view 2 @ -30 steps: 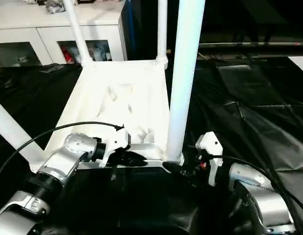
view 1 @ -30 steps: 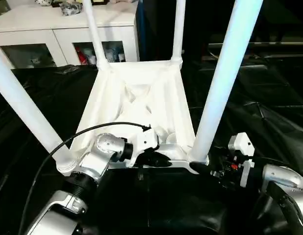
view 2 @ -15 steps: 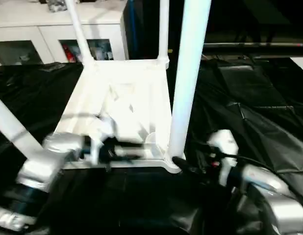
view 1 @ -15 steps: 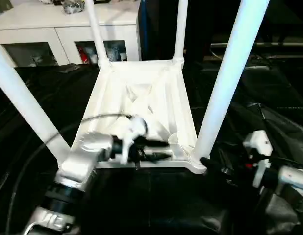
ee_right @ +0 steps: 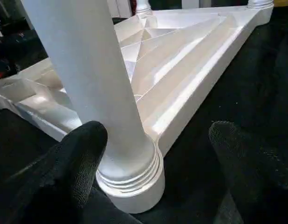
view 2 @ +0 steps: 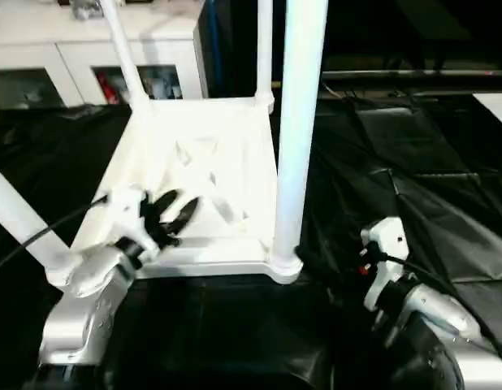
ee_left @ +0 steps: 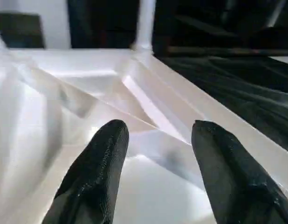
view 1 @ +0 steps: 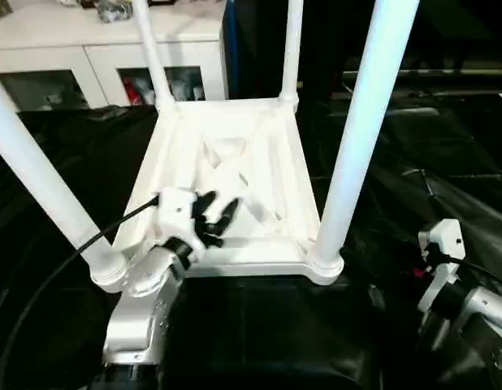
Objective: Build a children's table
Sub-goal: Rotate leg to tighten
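Our left gripper (ee_left: 155, 154), fingers released, hovers over the upturned table top (view 1: 235, 154); our right gripper (ee_right: 158, 163), fingers spread, flanks one leg (ee_right: 88, 88) ungrasped.

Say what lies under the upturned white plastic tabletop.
The white ribbed plastic tabletop rests upside down on black crinkled sheeting, which spreads around it. Whatever lies directly beneath the top is covered.

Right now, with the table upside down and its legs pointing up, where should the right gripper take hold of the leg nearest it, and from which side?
Grip the near right leg on its straight round shaft just above the ribbed collar in the socket, coming in level from the robot's own side. The tube stands upright and bare there, and the right gripper already has open jaws facing it.
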